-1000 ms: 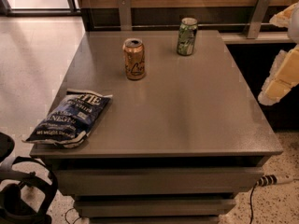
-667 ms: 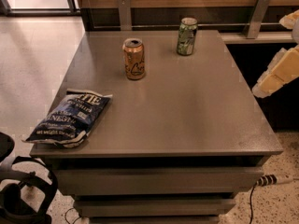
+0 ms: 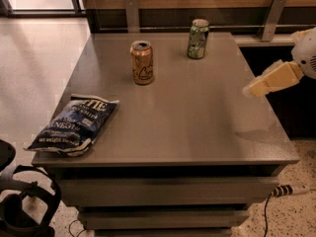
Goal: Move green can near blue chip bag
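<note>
The green can (image 3: 198,39), green and white with a silver top, stands upright at the far right of the grey table (image 3: 197,127). The blue chip bag (image 3: 74,124) lies flat at the table's front left corner, with white lettering. My gripper (image 3: 256,87) reaches in from the right edge of the view, above the table's right side. It is well to the right of the green can and nearer the front, not touching anything.
An orange-gold can (image 3: 142,62) with script lettering stands upright at the far middle of the table, between the bag and the green can. A wood-panelled wall with metal brackets (image 3: 131,13) runs behind. A black chair base (image 3: 22,206) and a cable (image 3: 281,191) sit on the floor.
My gripper has moved leftward and down a little, coming further over the table's right edge. The cans and the bag have not moved.
</note>
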